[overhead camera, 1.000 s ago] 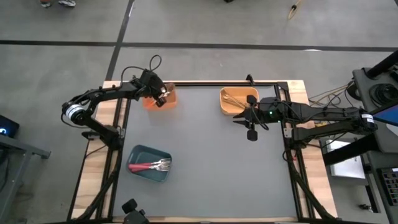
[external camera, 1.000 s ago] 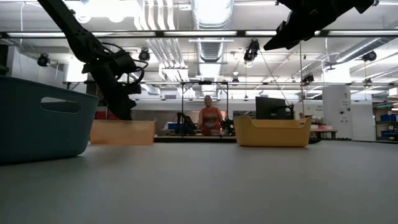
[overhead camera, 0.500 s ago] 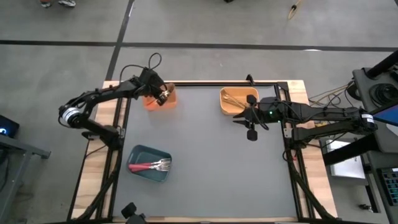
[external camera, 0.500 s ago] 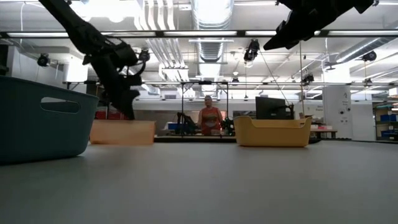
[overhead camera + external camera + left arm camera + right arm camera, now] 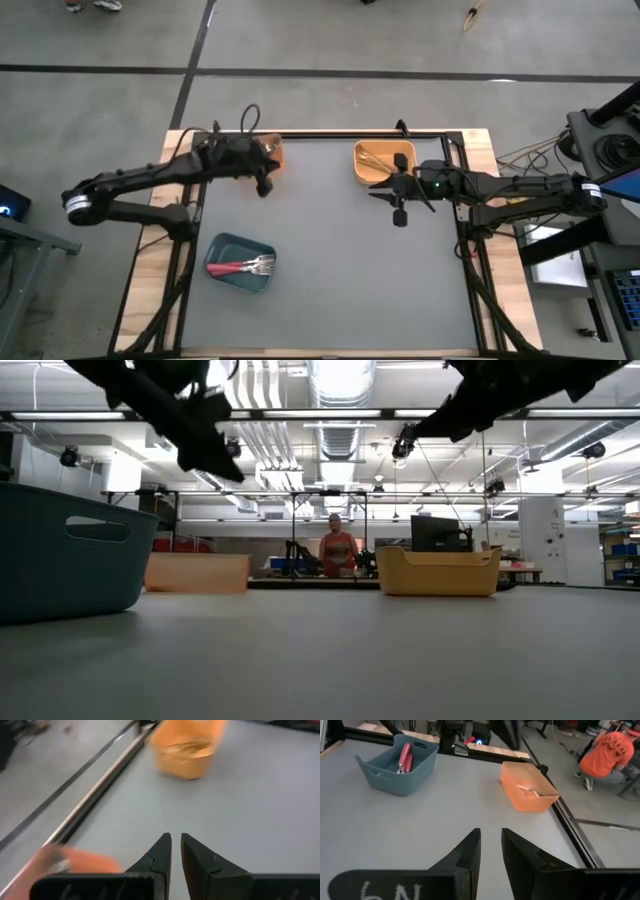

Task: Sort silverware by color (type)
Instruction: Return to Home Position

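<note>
The grey desk (image 5: 330, 260) carries three bins, and every fork I can see lies inside one of them. The pink-handled forks (image 5: 242, 267) lie in the teal bin (image 5: 214, 250), near the desk edge opposite the rail, on the left arm's side. The gold forks (image 5: 376, 158) lie in the yellow-orange bin (image 5: 360, 174) at the railed edge. The orange bin (image 5: 525, 802) sits at the railed edge's left corner, and one fork shows in it.

The left gripper (image 5: 263, 186) hangs just beside the orange bin, with the arm crossing over it. Its fingers are almost together and hold nothing. The right gripper (image 5: 399, 215) hangs near the yellow-orange bin, fingers likewise close together and empty.

Hazards, as I judge them:
- If the left arm drops while retracting, its wrist or cable loop could catch the orange bin's rim, then drag or tip the bin.
- A low swing by the right arm could nudge the yellow-orange bin toward the rail.
</note>
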Tool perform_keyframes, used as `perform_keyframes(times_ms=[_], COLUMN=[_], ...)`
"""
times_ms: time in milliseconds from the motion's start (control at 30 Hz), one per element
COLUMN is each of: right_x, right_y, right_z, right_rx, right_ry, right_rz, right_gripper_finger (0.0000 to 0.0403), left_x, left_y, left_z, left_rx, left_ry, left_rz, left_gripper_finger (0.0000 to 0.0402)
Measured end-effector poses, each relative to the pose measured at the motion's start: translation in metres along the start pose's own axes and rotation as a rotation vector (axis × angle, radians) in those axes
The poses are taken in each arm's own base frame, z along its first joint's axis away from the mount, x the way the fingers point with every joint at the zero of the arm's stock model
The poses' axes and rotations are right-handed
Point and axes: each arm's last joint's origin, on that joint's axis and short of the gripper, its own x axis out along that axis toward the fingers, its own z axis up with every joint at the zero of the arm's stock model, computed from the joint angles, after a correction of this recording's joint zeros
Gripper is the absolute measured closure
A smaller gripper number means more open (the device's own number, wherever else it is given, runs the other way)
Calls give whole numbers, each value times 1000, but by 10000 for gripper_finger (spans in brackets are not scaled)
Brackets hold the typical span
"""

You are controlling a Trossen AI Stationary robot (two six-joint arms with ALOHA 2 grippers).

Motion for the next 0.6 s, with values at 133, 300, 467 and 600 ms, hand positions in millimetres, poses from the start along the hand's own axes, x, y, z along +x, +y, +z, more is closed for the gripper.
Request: perform_keyframes(times_ms=[133, 300, 467, 600], right_x=[4, 7, 8, 8], right_y=[4, 8, 9, 3], right_z=[-16, -37, -50, -55], right_rx=[13, 52, 80, 95], right_ry=[-15, -11, -12, -12], right_rz=[-3, -1, -3, 7], right_gripper_finger=[335, 335, 335, 335], left_x=[-10, -13, -18, -29], left_y=[-32, -57, -63, -58], left_z=[0, -18, -40, -52], left_rx=[83, 169, 139, 117], left_ry=[-35, -44, -66, -99], left_rz=[-120, -224, -261, -268], left_gripper_finger=[376, 376, 381, 393])
